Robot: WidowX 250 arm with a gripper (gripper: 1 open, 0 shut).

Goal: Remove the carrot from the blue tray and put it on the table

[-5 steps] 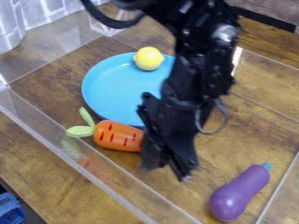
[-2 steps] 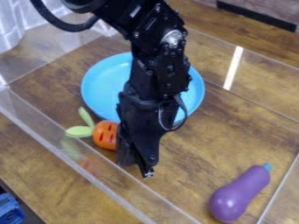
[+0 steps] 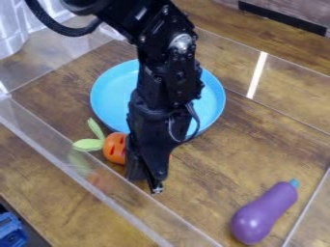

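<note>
Premises appear to be a robotics lab or similar test area: a black robot arm point(image 3: 168, 92) stands over a wood-grain tabletop point(image 3: 213, 178) bordered by clear acrylic walls point(image 3: 96, 183), with toy vegetables laid out. Exact type cannot be confirmed.

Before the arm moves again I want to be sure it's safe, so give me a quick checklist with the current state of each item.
1. Carrot off the blue tray: ok, it lies beside it.
2. Carrot on the table: ok.
3. Gripper released from the carrot: cannot tell, its body hides the contact.
4. Eggplant away from the gripper: ok.
5. Yellow ball's place: cannot tell, not visible.
</note>
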